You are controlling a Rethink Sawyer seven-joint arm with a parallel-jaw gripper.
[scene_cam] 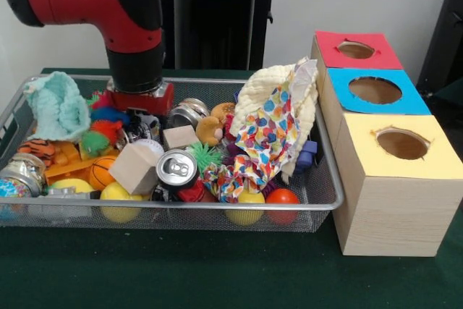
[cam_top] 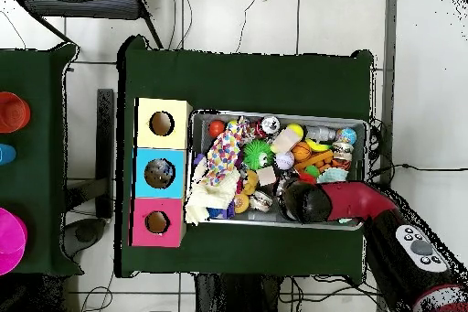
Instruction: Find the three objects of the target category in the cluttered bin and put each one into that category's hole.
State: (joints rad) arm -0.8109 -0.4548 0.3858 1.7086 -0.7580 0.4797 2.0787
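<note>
- Bin (scene_cam: 327,179) of silver mesh lies on the green table (scene_cam: 217,280), filling most of its middle, with its long side along the table's front edge in the front view.
- Three boxes stand in a row just beside the bin's right end in that view, running from the front edge toward the robot's side: yellow-topped (scene_cam: 405,157), blue-topped (scene_cam: 372,92), red-topped (scene_cam: 354,50).
- Hole (scene_cam: 356,50) in the red top is the one nearest the robot's edge; in the overhead view it shows at (cam_top: 157,222).
- Arm (scene_cam: 108,5) comes down into the bin's far left part in the front view.
- Gripper (scene_cam: 137,110) is down among the toys behind its red wrist block; I cannot tell how its tips stand or whether it has hold of anything.
- Clutter in the bin: a can (scene_cam: 176,168) lying end-on, a wooden block (scene_cam: 134,168), a spotted cloth (scene_cam: 268,135) over a cream cloth (scene_cam: 264,85), a mint knit piece (scene_cam: 61,103), yellow balls (scene_cam: 119,193) and a red ball (scene_cam: 282,197) against the front wall.
</note>
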